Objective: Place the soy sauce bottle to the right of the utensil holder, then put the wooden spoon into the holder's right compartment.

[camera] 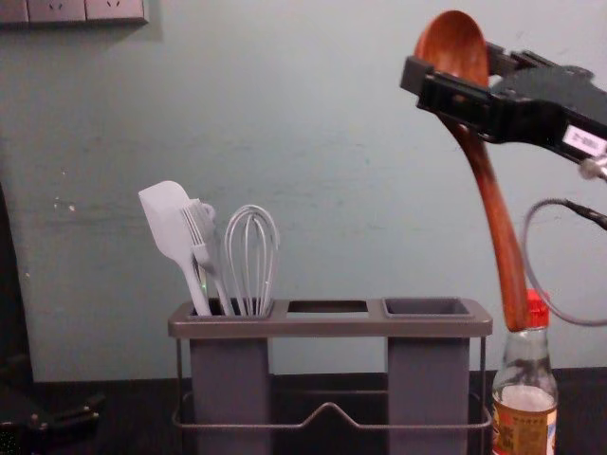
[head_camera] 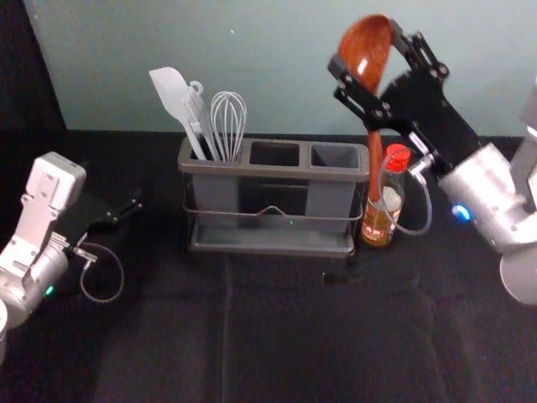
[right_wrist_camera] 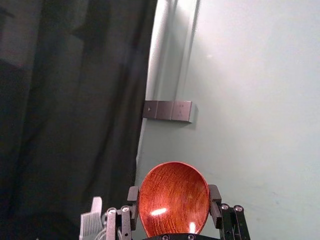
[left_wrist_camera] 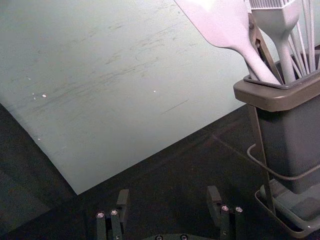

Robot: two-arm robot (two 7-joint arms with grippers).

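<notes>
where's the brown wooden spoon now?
Head view, right side: the spoon is bowl-up in the black right claw, handle pointing down toward the red-capped glass soy sauce bottle, right of the grey utensil holder.

1. In the head view, the wall (head_camera: 277,96) is dimly lit, while detail in the black cloth (head_camera: 285,336) is largely swallowed by darkness.
2. A small white glint is thrown back by the spoon (head_camera: 366,59); two glints are seen on it in the right wrist view.
3. In the left wrist view, the spatula (left_wrist_camera: 222,22) is washed nearly white.
4. In the right wrist view, a soft shadow is cast beside the sockets (right_wrist_camera: 167,110).
</notes>
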